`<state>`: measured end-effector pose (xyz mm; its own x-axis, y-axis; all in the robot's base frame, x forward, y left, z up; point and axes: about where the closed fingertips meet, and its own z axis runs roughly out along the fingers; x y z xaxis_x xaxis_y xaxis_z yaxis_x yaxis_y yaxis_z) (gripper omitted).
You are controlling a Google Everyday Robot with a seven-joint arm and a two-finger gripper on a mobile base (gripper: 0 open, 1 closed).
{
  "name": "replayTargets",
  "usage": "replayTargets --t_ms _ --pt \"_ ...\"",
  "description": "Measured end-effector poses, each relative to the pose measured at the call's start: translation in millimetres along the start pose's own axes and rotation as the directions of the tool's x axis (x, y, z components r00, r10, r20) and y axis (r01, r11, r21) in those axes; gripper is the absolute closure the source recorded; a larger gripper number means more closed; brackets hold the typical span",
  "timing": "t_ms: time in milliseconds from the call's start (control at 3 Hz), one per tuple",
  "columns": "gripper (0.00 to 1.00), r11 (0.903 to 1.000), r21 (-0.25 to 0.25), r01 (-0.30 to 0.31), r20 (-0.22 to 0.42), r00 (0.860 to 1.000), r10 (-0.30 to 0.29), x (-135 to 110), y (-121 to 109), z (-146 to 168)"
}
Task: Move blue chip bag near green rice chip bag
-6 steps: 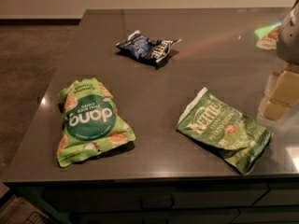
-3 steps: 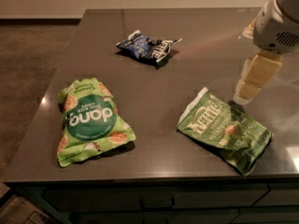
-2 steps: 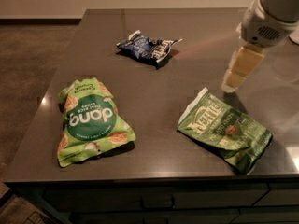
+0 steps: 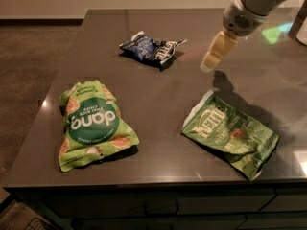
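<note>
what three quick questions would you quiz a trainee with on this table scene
1. True or false: the gripper is touching the blue chip bag.
2. Which bag lies nearest the table's front-left corner? A) green rice chip bag B) Kettle bag C) blue chip bag
3. How many bags are on the table?
Key: 1 false, it hovers apart, to the blue chip bag's right in view; 2 A; 3 three.

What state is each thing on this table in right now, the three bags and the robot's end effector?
blue chip bag: lying crumpled at the far middle of the table, untouched, apart from both green bags.
green rice chip bag: puffy, lying face up at front left.
Kettle bag: lying flat and askew at front right.
end effector: in the air right of the blue chip bag, touching no bag.
</note>
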<state>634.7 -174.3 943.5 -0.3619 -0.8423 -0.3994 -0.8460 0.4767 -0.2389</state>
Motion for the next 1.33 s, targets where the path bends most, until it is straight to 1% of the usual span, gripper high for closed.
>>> replayTargets --t_ms 333,667,1000,1333 --pt "0.0 0.999 -0.037 -0.025 0.09 0.996 0.028 -41.6 -11.5 31.3" --pt "0.0 0.9967 -0.061 -0.053 0.132 0.989 0.061 -73.2 -17.2 68.4" --pt "0.0 0.9945 -0.074 -0.074 0.135 0.987 0.084 -95.6 -21.7 107.0" --pt "0.0 0.9909 -0.108 -0.08 0.142 0.985 0.095 -126.4 -18.8 151.2"
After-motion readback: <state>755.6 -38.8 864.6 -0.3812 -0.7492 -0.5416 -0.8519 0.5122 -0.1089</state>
